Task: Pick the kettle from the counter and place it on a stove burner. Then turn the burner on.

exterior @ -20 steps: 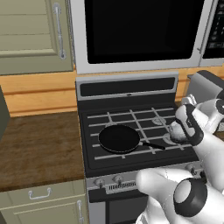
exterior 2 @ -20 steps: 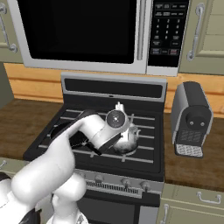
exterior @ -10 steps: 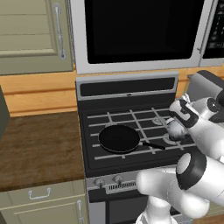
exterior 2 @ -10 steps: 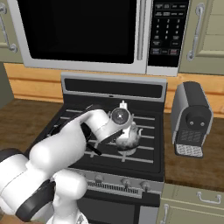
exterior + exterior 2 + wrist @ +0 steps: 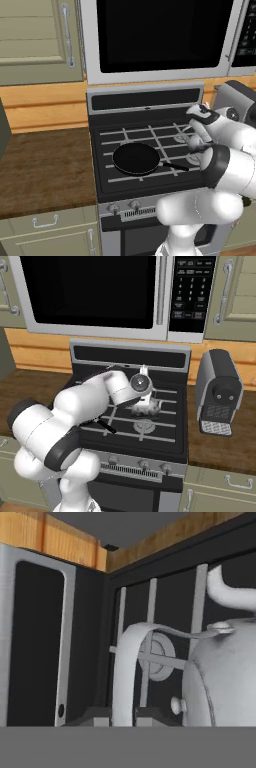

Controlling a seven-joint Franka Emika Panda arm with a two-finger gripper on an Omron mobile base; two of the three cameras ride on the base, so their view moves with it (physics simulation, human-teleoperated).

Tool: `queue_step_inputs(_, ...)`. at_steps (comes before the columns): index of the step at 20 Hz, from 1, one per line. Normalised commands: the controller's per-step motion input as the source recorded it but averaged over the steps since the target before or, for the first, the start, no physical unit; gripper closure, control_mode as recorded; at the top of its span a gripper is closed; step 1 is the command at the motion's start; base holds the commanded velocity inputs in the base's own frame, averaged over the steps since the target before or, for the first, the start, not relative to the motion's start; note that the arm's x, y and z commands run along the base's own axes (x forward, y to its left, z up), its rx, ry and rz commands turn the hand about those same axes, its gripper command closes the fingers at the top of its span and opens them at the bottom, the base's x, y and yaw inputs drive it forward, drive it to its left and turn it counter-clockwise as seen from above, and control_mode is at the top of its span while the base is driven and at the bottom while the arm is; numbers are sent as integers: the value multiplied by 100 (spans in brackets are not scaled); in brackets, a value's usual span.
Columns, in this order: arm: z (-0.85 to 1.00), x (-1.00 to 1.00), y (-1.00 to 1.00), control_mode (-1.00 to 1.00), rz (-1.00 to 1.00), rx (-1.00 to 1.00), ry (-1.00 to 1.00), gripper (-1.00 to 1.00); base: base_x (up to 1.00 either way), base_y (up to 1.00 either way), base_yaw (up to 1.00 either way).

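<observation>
Hand view: the gripper (image 5: 124,721) is clamped on the arched handle (image 5: 131,662) of the kettle (image 5: 225,677), keeping it upright over the stove's (image 5: 165,426) right-hand burners, presumably so it sets down squarely on a burner (image 5: 156,654).

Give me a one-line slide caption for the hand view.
Gripper shut on the kettle handle, with the stove burner and grates behind.
</observation>
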Motion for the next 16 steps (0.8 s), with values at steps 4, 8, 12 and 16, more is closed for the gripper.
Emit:
queue_step_inputs(4, -12, 41, 0, -100, 0, 0, -6, 100, 0, 0, 0)
queue_step_inputs(8, 0, 2, 0, -100, -3, 1, -5, 100, 0, 0, 0)
queue_step_inputs(12, -1, -5, 0, -100, -6, 0, -3, 100, 0, 0, 0)
queue_step_inputs(16, -8, -26, 0, -100, -9, 0, 0, 100, 0, 0, 0)
